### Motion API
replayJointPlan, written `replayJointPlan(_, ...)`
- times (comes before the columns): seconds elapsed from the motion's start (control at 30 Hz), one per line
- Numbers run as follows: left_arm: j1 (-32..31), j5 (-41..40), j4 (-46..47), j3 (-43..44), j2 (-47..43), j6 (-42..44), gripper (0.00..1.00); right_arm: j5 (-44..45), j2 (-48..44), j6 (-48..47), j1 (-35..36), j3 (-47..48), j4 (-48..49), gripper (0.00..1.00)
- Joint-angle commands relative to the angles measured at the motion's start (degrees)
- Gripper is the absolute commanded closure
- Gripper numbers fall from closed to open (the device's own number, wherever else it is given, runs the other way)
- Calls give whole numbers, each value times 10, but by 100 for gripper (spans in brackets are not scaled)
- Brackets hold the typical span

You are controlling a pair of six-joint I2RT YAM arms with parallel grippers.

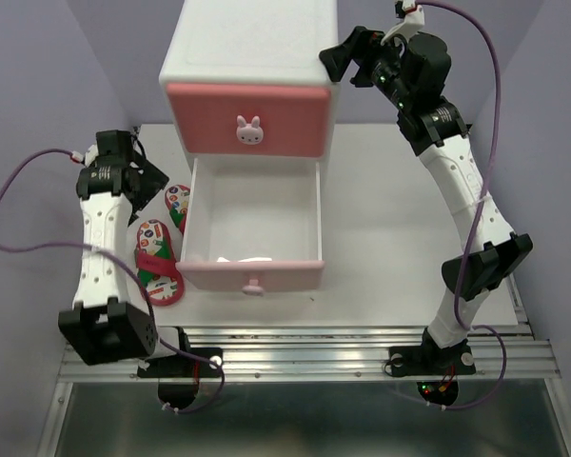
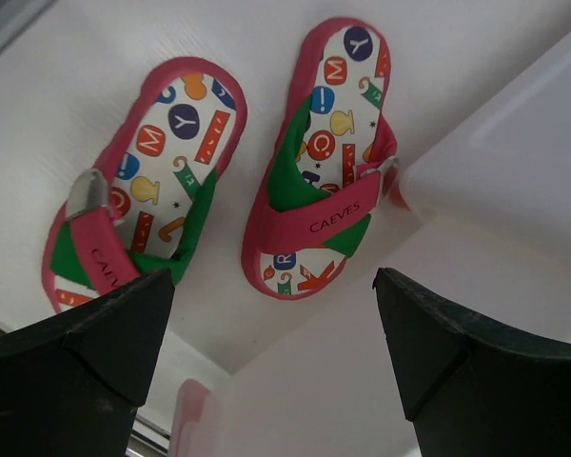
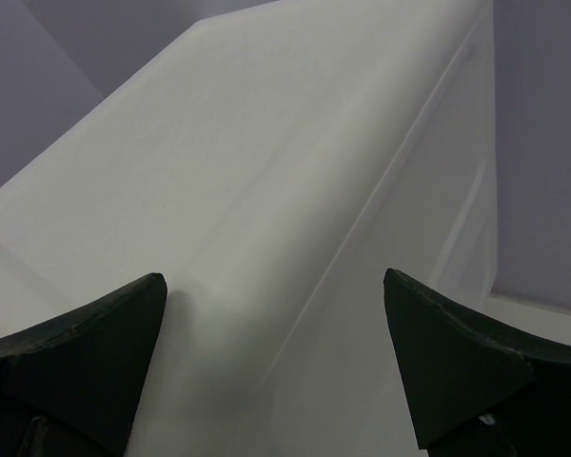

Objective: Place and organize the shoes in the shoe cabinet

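Left of the open lower drawer (image 1: pixel 252 276), both red sandals lie on the table (image 1: pixel 409 190), soles down and printed insoles up. From overhead I see the near sandal (image 1: pixel 158 259) just beside the drawer's front left corner, and the far sandal (image 1: pixel 178 205) against the drawer's left wall, partly hidden by that wall.

Through the left wrist camera, the left gripper (image 2: pixel 271 276) has its fingers (image 2: pixel 105 333) spread wide with nothing between them. Both sandals sit below and beyond the tips, apart from them. One sandal (image 2: pixel 143 181) lines up with the left finger. The other (image 2: pixel 328 152) lies nearer the middle of the gap, its edge touching the white drawer wall (image 2: pixel 495 171).

The shoe cabinet (image 1: pixel 252 48) stands at the back of the table, its darker pink upper drawer (image 1: pixel 209 119) closed, with a bunny knob (image 1: pixel 249 129) on the front.

My right gripper (image 1: pixel 347 55) hangs at the cabinet's upper right corner. On its wrist view the right gripper (image 3: pixel 274 278) is also spread wide and holds nothing, with the cabinet's white side (image 3: pixel 266 143) filling the space beyond the tips. I cannot tell whether they touch it.
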Motion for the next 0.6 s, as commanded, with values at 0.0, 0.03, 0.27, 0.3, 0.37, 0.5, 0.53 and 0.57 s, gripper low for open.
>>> replayJointPlan(0.0,14,85,42,-11,88,18,1,-1,6,-42,-5,-39,-135,0)
replayJointPlan(0.03,16,101,64,-12,95,22,1,-1,1,-41,-5,-44,-135,0)
replayJointPlan(0.27,33,149,121,-60,173,20,2,6,-14,-39,-5,-57,-135,0)
replayJointPlan(0.3,33,146,123,-62,192,14,3,6,-17,-41,-5,-58,-136,0)
replayJointPlan(0.37,33,142,131,-63,207,3,3,9,-18,-41,-5,-61,-140,0)
replayJointPlan(0.5,33,143,152,-66,236,-16,4,13,-20,-46,-5,-61,-145,0)
replayJointPlan(0.53,33,143,153,-65,250,-19,5,14,-20,-47,-5,-60,-146,0)
replayJointPlan(0.57,33,143,154,-64,257,-25,6,18,-20,-49,-5,-58,-147,0)
